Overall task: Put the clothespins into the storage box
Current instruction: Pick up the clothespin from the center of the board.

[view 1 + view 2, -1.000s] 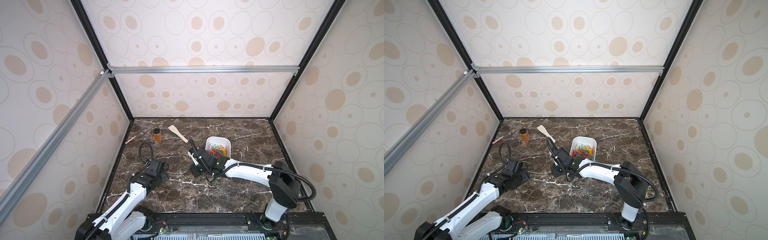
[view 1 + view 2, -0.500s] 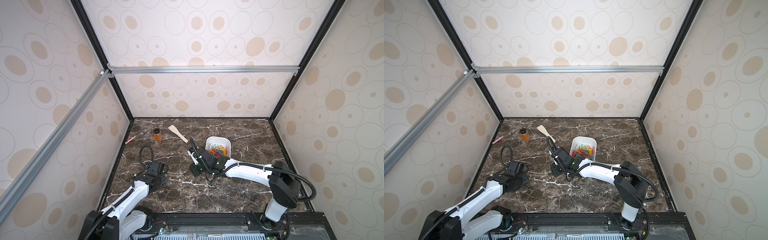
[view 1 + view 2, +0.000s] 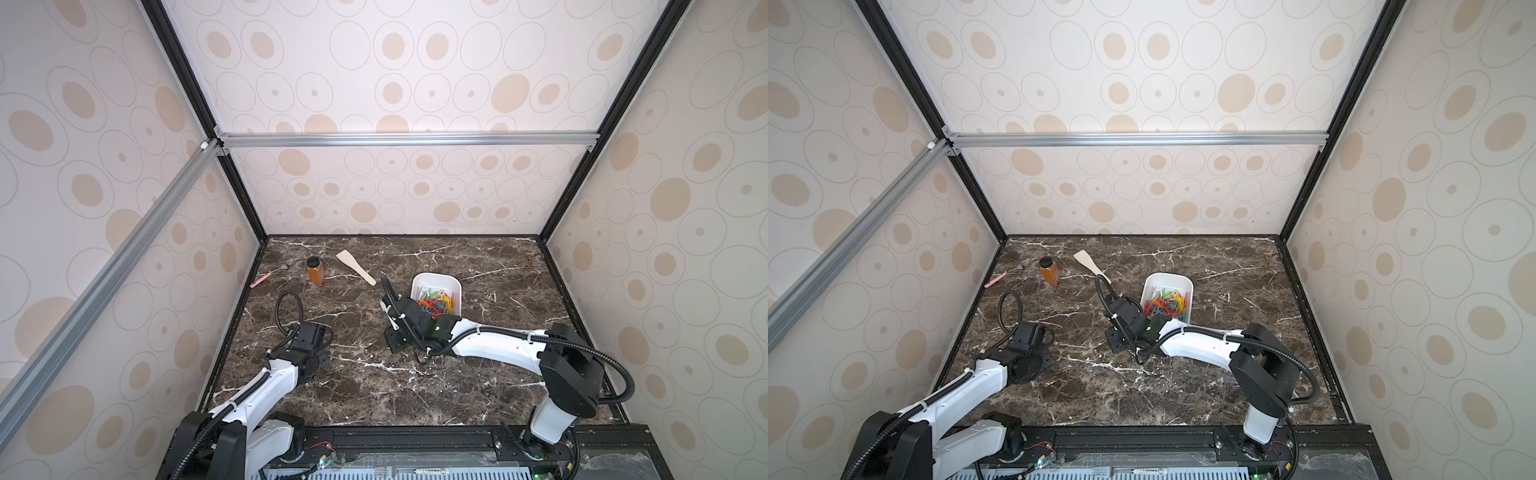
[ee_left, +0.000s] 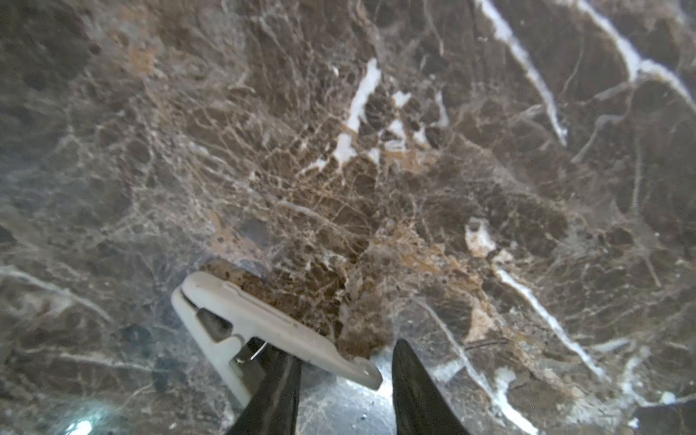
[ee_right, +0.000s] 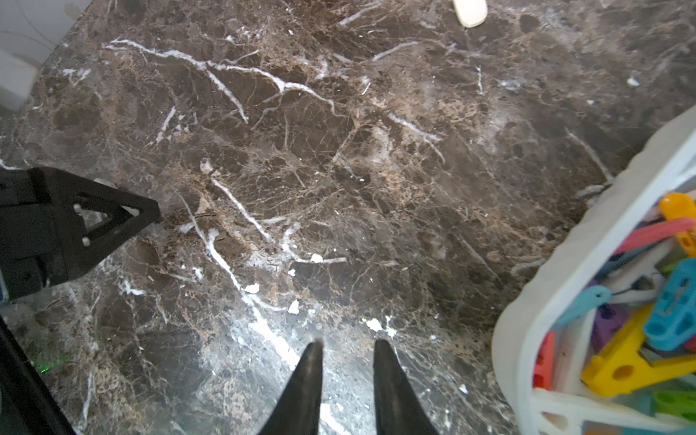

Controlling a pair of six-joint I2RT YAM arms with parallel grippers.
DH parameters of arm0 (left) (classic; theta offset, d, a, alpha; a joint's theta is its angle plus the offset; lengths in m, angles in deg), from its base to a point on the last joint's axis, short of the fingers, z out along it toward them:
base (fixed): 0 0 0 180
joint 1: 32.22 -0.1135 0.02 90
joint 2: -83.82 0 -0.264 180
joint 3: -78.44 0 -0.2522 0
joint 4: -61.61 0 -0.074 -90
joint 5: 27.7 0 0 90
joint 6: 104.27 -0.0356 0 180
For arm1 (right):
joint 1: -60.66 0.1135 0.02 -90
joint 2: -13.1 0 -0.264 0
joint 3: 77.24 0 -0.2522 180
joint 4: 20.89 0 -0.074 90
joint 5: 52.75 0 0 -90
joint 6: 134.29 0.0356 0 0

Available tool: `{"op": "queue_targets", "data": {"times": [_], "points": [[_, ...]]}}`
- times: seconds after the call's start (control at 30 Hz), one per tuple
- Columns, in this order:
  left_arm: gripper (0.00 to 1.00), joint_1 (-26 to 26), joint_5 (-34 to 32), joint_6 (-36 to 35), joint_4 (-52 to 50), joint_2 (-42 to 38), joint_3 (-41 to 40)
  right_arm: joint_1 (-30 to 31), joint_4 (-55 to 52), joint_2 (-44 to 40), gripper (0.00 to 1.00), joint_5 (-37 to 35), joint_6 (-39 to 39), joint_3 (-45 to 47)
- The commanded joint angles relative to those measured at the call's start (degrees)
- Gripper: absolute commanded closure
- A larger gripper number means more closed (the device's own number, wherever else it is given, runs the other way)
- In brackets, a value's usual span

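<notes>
Left claw (image 4: 344, 371): jaws apart, low over the surface (image 4: 376, 150), and nothing is clamped yet. One finger (image 4: 275, 391) sits against the peg's spring and the other stands clear of it.
White clothespin (image 4: 263, 320): it lies flat on its side on the surface. One tail arm pokes into the gap between the fingers, and the nose points away and off to one side.
The grab: this looks like an off-centre catch. Squeezing that single thin arm could swivel the peg out. A better pinch is nearer the spring, with the tips kept down on the surface and a slow squeeze followed by a straight lift.
Right claw (image 5: 346, 352): a narrow gap between the fingers with nothing in it, hovering low just beside the box.
Storage box (image 3: 436, 277): a white tub well apart from the left claw, already heaped with coloured clothespins (image 3: 436, 300).
Route: the right arm sits roughly between peg and box, so the carry probably needs height to clear it.
</notes>
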Motion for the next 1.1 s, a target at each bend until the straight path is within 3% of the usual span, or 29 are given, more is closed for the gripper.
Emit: {"op": "queue_targets", "data": {"times": [0.0,0.47,0.83,1.07], "points": [[0.6,-1.0,-0.7,-0.6,0.7,1.2,-1.1,0.2,-0.3,-2.6,0.73,-3.9,0.3,1.1],[0.89,-2.1,2.4,-1.9,2.5,1.0,-1.7,0.1,-0.1,-3.5,0.73,-6.3,1.1,1.7],[1.0,-2.1,0.7,-4.7,0.8,0.6,1.3,0.2,-0.1,-3.5,0.73,-6.6,1.0,1.7],[1.0,-2.1,2.5,-6.6,0.4,1.9,4.6,0.1,-0.4,-3.2,0.73,-7.5,1.0,1.1]]}}
